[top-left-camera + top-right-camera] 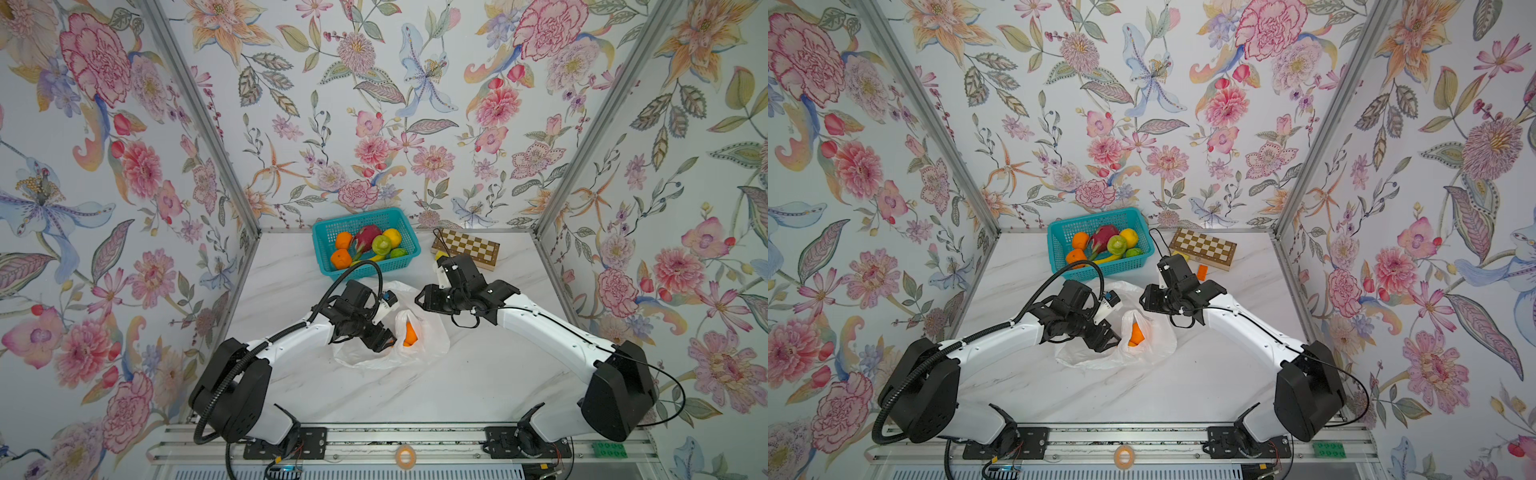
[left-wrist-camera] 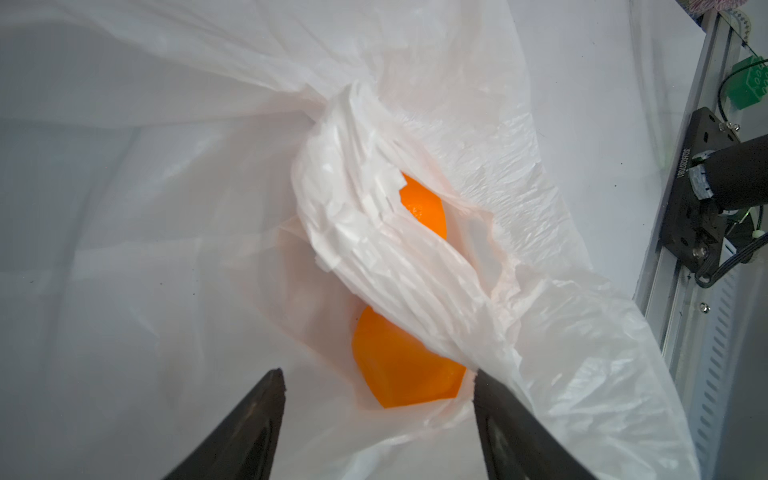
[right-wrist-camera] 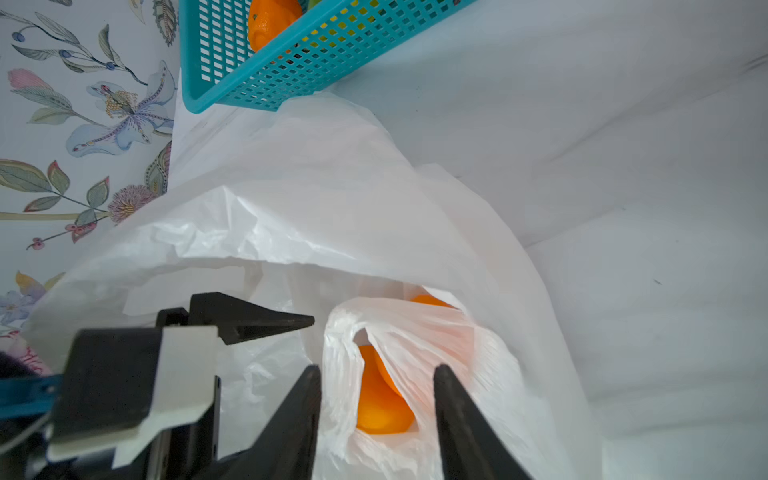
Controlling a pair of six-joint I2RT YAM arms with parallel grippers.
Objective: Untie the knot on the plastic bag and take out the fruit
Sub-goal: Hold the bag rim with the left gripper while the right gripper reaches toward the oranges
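my left end effector (image 2: 376,374) — jaws spread at the mouth of the plastic bag (image 1: 432,340), an orange (image 2: 415,374) just ahead between the tips. my right end effector (image 3: 377,368) — spread too, over the same bag. bag lies midway on the counter (image 1: 415,395); other fruit (image 1: 368,239) sits in the teal basket (image 1: 322,245) behind it.

- Both top views look steeply down from high at the front onto the whole counter (image 1: 415,395) and the papered walls (image 1: 104,208), far off and nearly alike.
- The left wrist view looks past its own fingers (image 2: 253,424), very near, into the plastic bag (image 2: 415,257).
- The right wrist view, equally near, faces the same bag, the teal basket (image 3: 257,83) behind.
- All four share the bag.
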